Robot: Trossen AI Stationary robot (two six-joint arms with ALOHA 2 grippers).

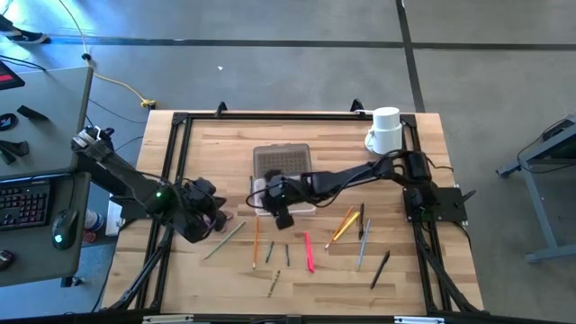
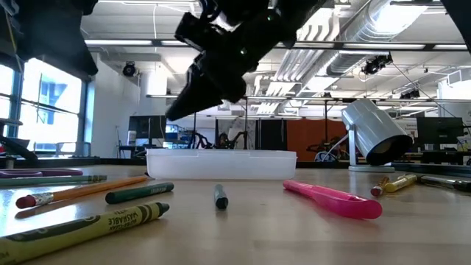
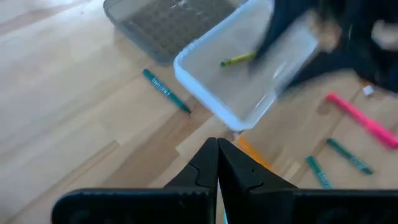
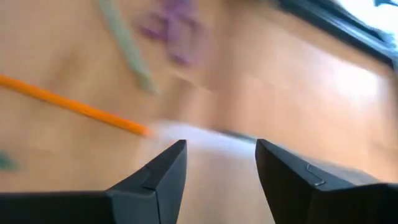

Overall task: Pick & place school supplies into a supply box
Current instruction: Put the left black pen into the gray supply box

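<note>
The right tool (image 4: 221, 165) hangs released over the box (image 3: 249, 68); only the left wrist view shows what looks like a yellow-green crayon (image 3: 237, 60) inside; the left tool (image 3: 217, 163) is clenched.

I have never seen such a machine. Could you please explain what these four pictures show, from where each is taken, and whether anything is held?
Two dark robot arms work at a wooden table. One camera looks down from above, one sits at table height, and one rides on each wrist. The right gripper hangs open over the clear supply box, which already holds a yellow-green crayon. The left gripper waits shut at the table's left side, holding nothing. Pencils, a pink pen and a white mug lie around.
</note>
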